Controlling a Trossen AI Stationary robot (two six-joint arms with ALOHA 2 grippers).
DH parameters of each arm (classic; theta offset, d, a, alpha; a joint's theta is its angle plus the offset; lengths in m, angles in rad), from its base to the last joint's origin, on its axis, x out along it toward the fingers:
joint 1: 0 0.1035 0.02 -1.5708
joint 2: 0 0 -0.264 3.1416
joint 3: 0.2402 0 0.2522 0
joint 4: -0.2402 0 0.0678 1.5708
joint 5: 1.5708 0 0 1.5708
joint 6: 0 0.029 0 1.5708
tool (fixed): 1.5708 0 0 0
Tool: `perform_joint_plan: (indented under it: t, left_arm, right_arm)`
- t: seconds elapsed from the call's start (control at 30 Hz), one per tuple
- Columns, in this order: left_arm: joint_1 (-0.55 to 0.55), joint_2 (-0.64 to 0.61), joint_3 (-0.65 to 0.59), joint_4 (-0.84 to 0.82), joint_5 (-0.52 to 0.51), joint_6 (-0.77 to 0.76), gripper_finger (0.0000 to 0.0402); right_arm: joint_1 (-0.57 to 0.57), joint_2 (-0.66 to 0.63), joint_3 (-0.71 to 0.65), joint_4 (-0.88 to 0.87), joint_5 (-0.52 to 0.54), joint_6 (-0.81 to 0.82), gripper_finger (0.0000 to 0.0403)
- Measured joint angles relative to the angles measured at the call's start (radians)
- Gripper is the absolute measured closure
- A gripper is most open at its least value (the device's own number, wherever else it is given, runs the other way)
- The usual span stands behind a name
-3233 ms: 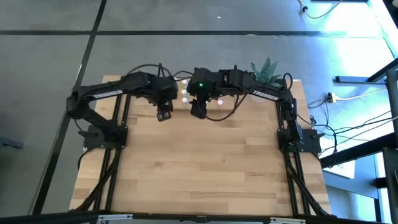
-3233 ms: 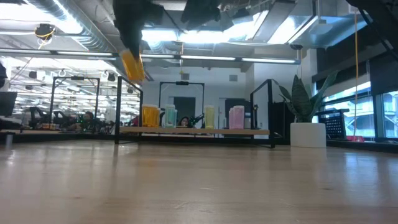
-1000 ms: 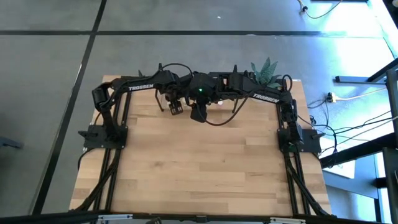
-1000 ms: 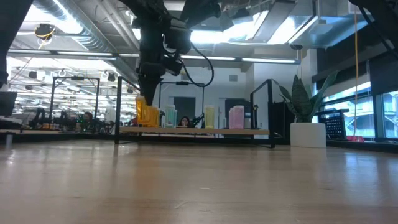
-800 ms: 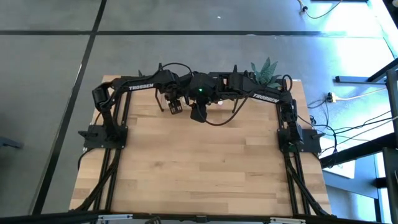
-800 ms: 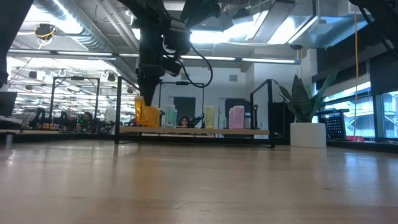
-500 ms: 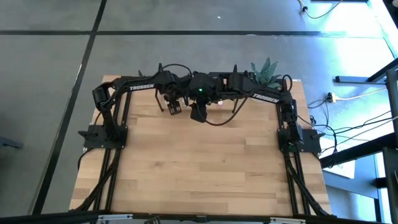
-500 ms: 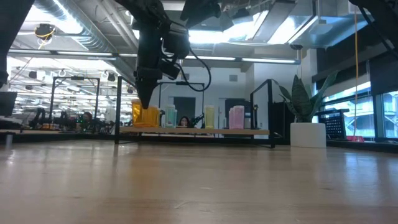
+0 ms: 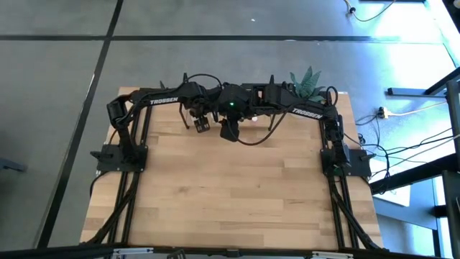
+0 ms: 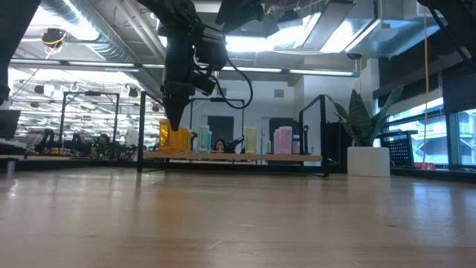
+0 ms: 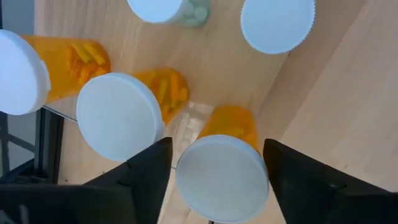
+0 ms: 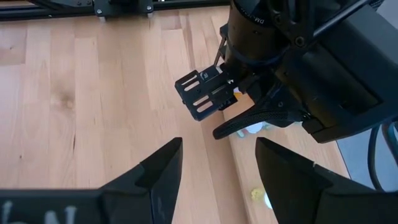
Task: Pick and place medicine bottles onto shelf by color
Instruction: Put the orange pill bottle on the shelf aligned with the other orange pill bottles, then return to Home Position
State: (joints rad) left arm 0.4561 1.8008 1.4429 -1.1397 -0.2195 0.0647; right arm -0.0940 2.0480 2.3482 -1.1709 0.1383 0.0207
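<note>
Three orange bottles with white caps stand close together at the left end of the shelf (image 10: pixel 230 157), as the left wrist view shows: one (image 11: pixel 221 171) sits between the left tool's fingers (image 11: pixel 146 171), a second (image 11: pixel 124 115) just beside it, and a third (image 11: pixel 37 65) further along by the black end frame. The left tool (image 10: pixel 172 119) hangs directly over that end of the shelf, at the far edge of the desk (image 9: pixel 230 194). Its fingers stand a little apart on either side of the near bottle's cap, with a thin gap on each side, so they seem open around it rather than gripping; the angle makes this hard to be sure of. Beyond the orange group stand a pale greenish bottle (image 11: pixel 171 9) and another white-capped one (image 11: pixel 277 23) on the same board.

From the low view, the shelf carries orange bottles (image 10: pixel 175 139) at its left, then a pale green one (image 10: pixel 203 139), a yellowish one (image 10: pixel 251 139) and a pink one (image 10: pixel 282 140) toward the right. A potted plant (image 10: pixel 367 141) stands past the shelf's right end.

The right tool (image 9: pixel 228 129) waits just beside the left arm, near the shelf's middle, its fingers (image 12: pixel 165 171) spread apart and holding nothing over bare desk.
</note>
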Motion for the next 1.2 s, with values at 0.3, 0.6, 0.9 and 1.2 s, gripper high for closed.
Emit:
perform_joint_plan:
  t: [0.3, 0.6, 0.9, 1.2]
  left_arm:
    - [0.0, 0.0, 0.0, 0.001, -0.023, -0.002, 0.01]
    - [-0.038, -0.015, 0.057, -0.038, -0.027, -0.007, 0.0104]
    - [-0.031, -0.135, 0.114, -0.112, -0.035, -0.053, 0.0143]
    - [-0.004, -0.371, 0.114, -0.193, -0.025, -0.13, 0.023]
  right_arm:
    - [0.0, 0.0, 0.0, 0.0, 0.0, 0.0, 0.0199]
    - [0.0, 0.0, 0.0, 0.0, 0.0, -0.002, 0.0198]
    - [0.0, 0.0, 0.0, 0.002, 0.0, -0.002, 0.0198]
    - [0.0, 0.0, 0.0, 0.003, 0.0, 0.0, 0.0198]
